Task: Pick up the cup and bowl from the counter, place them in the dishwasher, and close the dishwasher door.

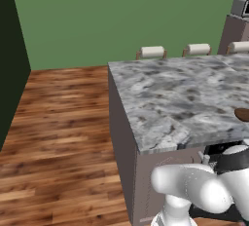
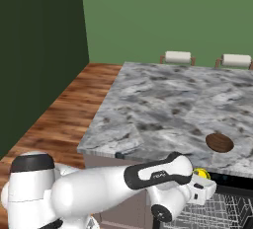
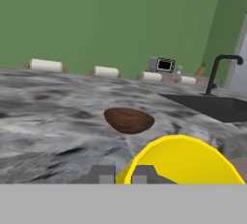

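Gripper: my gripper (image 3: 123, 175) is clenched on the small bright yellow cup (image 3: 181, 162), at the near edge of the desk.
Cup: its rim shows beside my hand (image 2: 200, 173), above the light wire rack (image 2: 217, 213) of the dishwasher.
Bowl: the shallow dark brown round bowl (image 3: 129, 120) sits empty on the grey-white marbled stone desk (image 2: 163, 104), just beyond the cup.
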Available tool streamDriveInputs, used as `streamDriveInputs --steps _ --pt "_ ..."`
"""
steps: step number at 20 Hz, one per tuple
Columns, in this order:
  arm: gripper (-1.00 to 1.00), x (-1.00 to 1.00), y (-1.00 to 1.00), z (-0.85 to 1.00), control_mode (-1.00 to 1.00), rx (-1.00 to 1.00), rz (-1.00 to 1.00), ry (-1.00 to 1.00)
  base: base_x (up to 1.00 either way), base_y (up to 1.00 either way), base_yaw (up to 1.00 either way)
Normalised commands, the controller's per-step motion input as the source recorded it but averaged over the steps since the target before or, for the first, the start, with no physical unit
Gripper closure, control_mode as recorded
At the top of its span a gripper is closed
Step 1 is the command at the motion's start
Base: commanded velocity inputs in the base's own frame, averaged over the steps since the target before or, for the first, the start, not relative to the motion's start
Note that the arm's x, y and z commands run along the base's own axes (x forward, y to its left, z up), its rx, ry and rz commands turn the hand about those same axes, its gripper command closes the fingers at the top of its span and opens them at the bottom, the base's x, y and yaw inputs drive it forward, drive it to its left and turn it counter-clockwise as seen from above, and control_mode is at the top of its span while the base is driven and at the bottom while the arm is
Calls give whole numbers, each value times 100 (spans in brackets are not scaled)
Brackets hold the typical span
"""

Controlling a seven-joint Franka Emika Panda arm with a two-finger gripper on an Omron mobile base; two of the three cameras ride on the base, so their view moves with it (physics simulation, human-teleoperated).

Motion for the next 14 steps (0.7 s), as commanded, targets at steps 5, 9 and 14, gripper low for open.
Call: streamDriveInputs --steps 5,9,14 --pt "100 -35 0 2 -100 7 0 -2 0 0 0" --pt "100 -22 0 0 -100 13 0 0 0 0 0" --pt "100 -24 0 0 -100 9 0 0 0 0 0"
